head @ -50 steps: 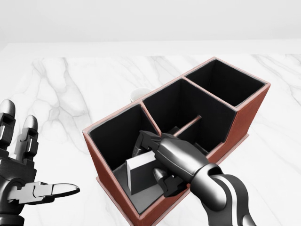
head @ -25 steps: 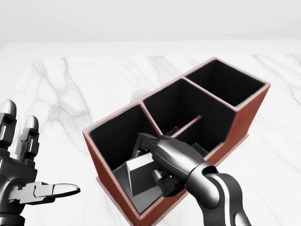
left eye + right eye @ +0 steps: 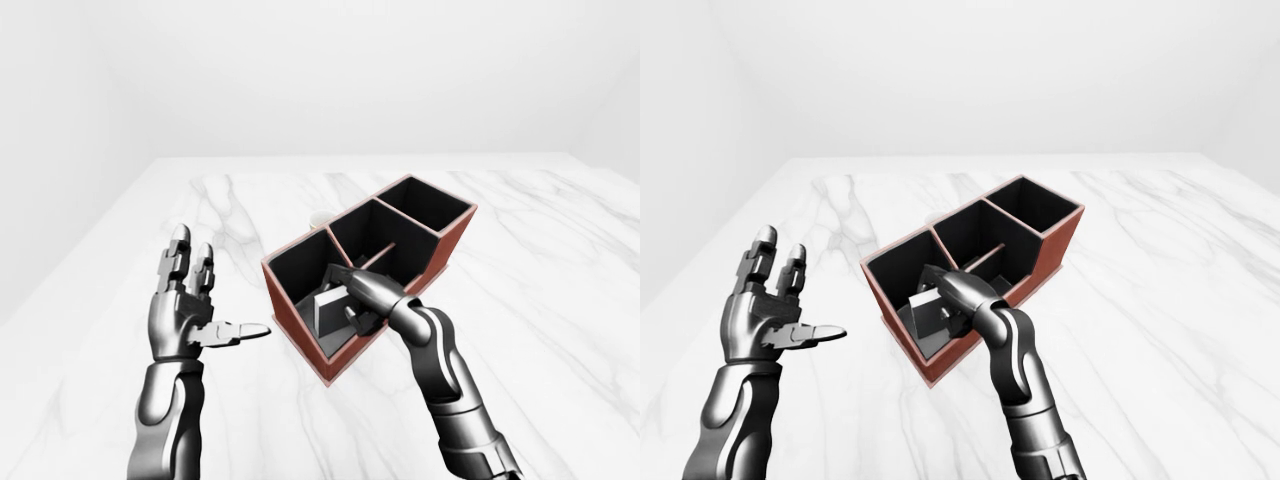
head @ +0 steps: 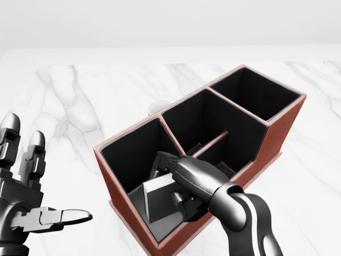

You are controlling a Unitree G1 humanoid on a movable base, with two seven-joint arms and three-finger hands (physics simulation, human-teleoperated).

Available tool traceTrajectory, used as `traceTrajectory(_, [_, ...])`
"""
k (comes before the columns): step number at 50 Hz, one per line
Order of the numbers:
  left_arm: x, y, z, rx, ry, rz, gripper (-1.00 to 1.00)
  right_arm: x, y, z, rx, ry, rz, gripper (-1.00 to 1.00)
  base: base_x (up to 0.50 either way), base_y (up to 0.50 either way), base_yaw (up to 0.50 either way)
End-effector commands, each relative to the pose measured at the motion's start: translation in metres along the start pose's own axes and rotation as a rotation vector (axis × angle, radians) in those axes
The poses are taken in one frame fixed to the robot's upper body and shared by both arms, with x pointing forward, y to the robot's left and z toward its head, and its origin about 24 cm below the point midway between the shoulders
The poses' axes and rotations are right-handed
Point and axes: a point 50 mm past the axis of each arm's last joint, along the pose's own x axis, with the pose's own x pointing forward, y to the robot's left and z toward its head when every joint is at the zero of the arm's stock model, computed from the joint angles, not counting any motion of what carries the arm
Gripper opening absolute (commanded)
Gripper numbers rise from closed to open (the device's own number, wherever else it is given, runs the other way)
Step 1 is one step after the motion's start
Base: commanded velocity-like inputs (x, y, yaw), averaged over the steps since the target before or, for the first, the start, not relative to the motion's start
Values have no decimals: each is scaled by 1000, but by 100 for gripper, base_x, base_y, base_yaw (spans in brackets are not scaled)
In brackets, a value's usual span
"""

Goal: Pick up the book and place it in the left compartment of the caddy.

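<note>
The red-brown caddy (image 4: 277,133) with black insides lies slantwise on the white marble table (image 4: 74,101). The grey book (image 4: 158,199) stands tilted inside its left compartment, low in the head view. My right hand (image 4: 171,184) reaches into that compartment. Its fingers (image 4: 164,161) curl over the book's top edge, its thumb presses the book's right side, and it is shut on the book. My left hand (image 4: 37,210) is open and empty at the lower left, fingers up and thumb pointing right, apart from the caddy.
A small white round object (image 4: 155,107) shows just past the caddy's far wall. The middle compartment holds a low inner divider (image 4: 213,142). The right compartment (image 4: 256,93) holds nothing. The table's far edge runs along the top of the head view.
My right forearm has shifted a little to the left and the hand has settled slightly lower in the left compartment with the book. The left hand has barely moved.
</note>
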Motion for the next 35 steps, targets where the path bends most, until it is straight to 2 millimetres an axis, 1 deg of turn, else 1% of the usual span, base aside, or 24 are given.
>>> traceTrajectory(1, [-1,-2,-1,5,5,-7,100,1,-1,2,69,-50,3,-100,0,0,0])
traceTrajectory(11, [-1,-1,0,5,1,-6,100,4,1,1,84,-46,-13,-100,0,0,0])
traceTrajectory(20, [0,-1,0,5,1,-6,100,6,0,4,78,-50,-51,-100,0,0,0])
traceTrajectory(30, [0,-1,-1,4,3,-6,100,6,-5,10,19,-44,-84,-100,0,0,0])
traceTrajectory(35, [0,-1,0,4,0,-5,100,7,-3,11,-14,-20,-85,-100,0,0,0])
